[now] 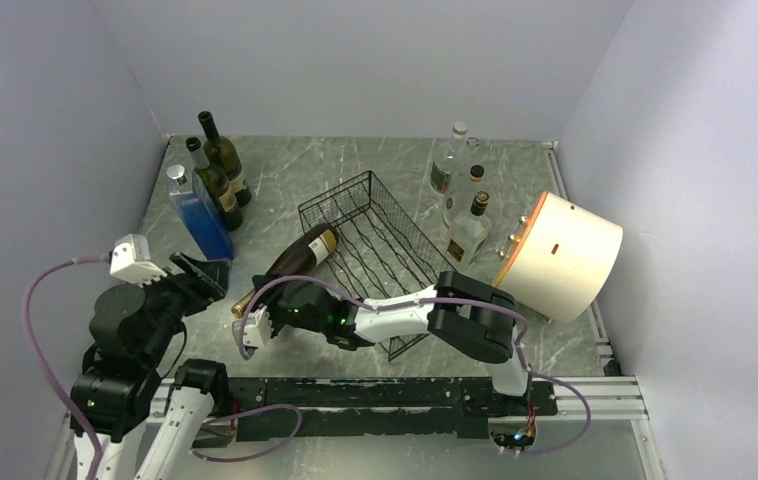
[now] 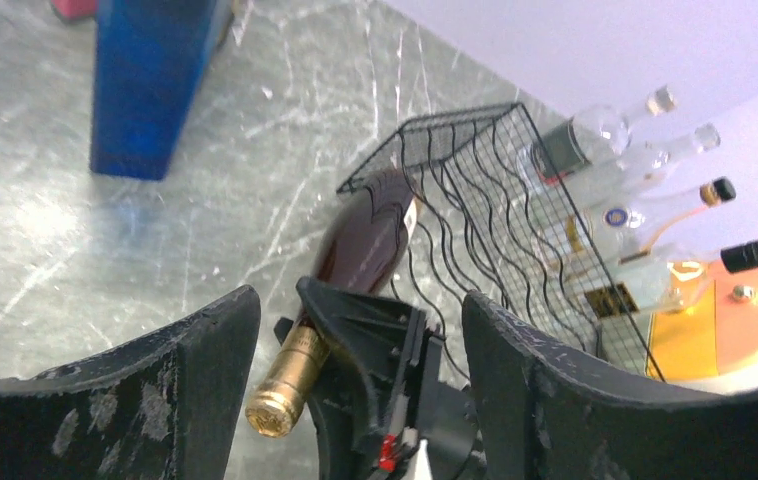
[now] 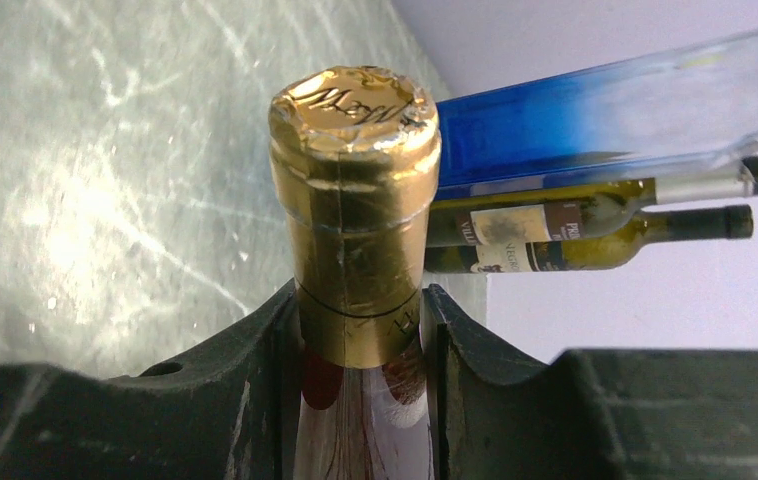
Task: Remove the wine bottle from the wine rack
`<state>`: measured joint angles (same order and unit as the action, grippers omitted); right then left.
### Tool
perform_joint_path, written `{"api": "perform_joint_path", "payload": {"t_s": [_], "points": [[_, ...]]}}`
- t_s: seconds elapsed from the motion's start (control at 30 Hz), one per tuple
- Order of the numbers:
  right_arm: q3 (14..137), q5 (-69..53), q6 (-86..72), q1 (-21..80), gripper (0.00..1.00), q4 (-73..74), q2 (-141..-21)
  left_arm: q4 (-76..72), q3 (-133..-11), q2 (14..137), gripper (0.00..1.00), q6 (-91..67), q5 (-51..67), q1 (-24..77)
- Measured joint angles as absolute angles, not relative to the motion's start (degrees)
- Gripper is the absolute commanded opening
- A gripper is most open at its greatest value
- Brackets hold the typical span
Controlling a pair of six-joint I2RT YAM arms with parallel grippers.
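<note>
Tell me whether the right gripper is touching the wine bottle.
Touching. Right wrist view: the right gripper clamps the foil neck of the wine bottle from both sides.

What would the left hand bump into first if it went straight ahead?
Probably the right hand, shut on the gold-foil neck of the dark glass wine bottle; both sit straight ahead of the open left hand, though depth is unclear.

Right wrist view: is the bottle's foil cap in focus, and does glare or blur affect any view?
Right wrist: the foil cap of the wine bottle is sharp, embossing visible; white glare on the table. Left wrist: the fingers of the left hand are dark and soft; clear bottles wash into the bright wall. Top external: even light, no strong shadows.
</note>
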<state>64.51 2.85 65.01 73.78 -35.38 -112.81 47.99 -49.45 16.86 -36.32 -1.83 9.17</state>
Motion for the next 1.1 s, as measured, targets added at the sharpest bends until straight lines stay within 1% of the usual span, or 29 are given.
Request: {"api": "perform_joint_path", "payload": {"t_s": [0.23,0.5,0.9,1.1], "points": [[68.99,7.03,74.59,76.14,0.00,-27.29,-117.23,47.97,-52.12,16.82,0.75,-34.79,-7.38,9.17],[69.36,7.97,82.70,78.32,0.00,-21.54,-118.87,47.97,-52.12,16.64,0.74,-34.65,-9.87,9.17],[68.12,8.10,85.45,82.48,0.00,-22.13,-118.76,47.99,-52.12,16.23,0.73,-34.41,-11.44,9.17],[65.36,7.92,86.37,84.09,0.00,-24.62,-116.38,47.99,-52.12,16.23,0.73,-34.26,-11.79,9.17]]}}
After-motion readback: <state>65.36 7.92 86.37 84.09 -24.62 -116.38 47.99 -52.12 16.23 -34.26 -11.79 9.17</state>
